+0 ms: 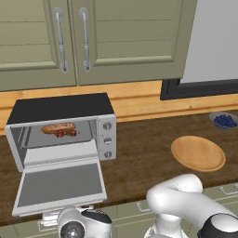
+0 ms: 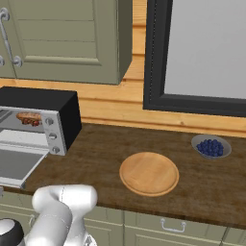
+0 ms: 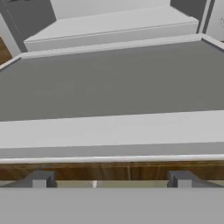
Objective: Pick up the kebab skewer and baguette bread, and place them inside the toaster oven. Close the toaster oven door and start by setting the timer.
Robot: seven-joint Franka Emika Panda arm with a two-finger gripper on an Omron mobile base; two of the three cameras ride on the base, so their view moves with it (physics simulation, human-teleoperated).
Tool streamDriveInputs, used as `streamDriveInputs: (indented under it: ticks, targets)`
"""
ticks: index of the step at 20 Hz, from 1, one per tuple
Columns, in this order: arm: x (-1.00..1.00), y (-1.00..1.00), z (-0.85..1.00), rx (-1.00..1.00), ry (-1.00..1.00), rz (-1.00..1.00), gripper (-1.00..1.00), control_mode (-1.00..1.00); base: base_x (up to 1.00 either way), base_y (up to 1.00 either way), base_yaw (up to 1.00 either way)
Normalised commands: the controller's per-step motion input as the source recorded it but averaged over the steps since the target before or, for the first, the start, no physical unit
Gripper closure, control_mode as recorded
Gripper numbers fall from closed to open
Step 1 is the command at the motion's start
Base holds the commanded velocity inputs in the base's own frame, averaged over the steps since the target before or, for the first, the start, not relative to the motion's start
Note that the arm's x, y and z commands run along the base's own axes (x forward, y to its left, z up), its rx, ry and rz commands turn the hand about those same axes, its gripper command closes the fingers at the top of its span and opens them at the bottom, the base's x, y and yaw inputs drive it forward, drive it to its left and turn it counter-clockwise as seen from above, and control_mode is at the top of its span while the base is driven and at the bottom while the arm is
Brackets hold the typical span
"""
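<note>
The toaster oven [image 1: 60, 109] stands on the counter at the left with its cavity open. Its door [image 1: 60, 186] lies dropped down flat toward the counter's front edge. Inside on the rack lies the baguette bread [image 1: 58, 127], with the kebab skewer [image 1: 66, 134] just in front of it. From the right base view the loaf [image 2: 29, 116] and the skewer [image 2: 31, 123] also show within the oven [image 2: 57, 113]. My gripper [image 3: 111, 180] is open and holds nothing; it sits low, just before the door's [image 3: 109, 87] silver front edge, and looks across the glass into the cavity.
Three knobs [image 1: 107, 139] run down the oven's right panel. A round wooden board [image 1: 198, 153] lies on the counter to the right, and a bowl of blueberries [image 1: 224, 121] sits behind it. Cabinet doors [image 1: 69, 42] hang above the oven.
</note>
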Motion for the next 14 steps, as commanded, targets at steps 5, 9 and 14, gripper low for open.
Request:
streamDriveInputs:
  ticks: [5, 9, 14]
  targets:
    - [0.1, 0.0, 0.0, 0.0, 0.0, 0.0, -1.0, -1.0, 0.0, 0.0, 0.0]
    - [0.01, 0.0, -0.1, 0.0, -0.01, 0.0, -1.0, -1.0, 0.0, 0.0, 0.0]
    - [0.0, 0.0, -0.17, 0.0, -0.02, 0.0, -1.0, -1.0, 0.0, 0.0, 0.0]
